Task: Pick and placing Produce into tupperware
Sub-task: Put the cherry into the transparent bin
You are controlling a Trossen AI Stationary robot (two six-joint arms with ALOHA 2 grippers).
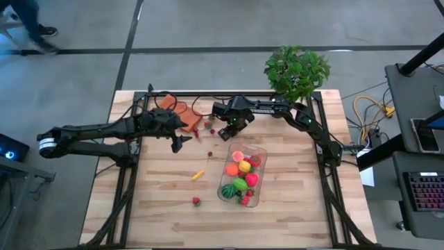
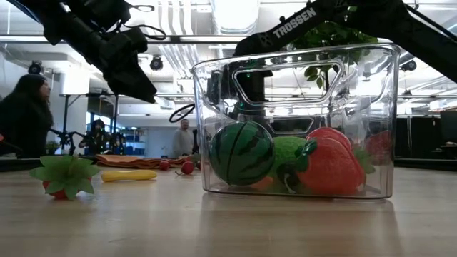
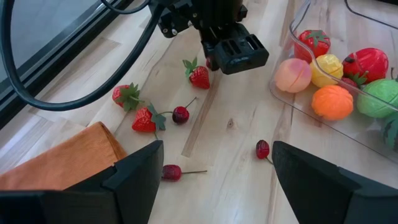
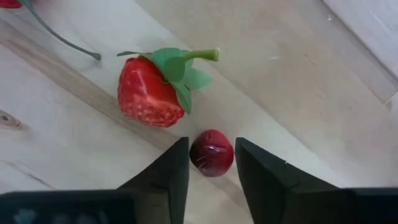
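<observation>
Grey floor (image 1: 208, 24), desk with keyboard (image 1: 423, 194)

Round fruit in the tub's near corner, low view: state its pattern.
Watermelon: dark green with lighter green stripes, clearest in the low view through the tub wall.

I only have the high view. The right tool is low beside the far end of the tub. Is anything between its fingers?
Observer: Yes. The right wrist view shows a dark red cherry between the fingers of the right tool, which seem to touch both its sides.
Operator: Is anything close by that could get caught?
Observer: A strawberry lies on the table just beyond the cherry, apart from both fingers.
Operator: And the left tool?
Observer: The left wrist view shows the left tool open, its fingers wide apart and holding nothing.
</observation>
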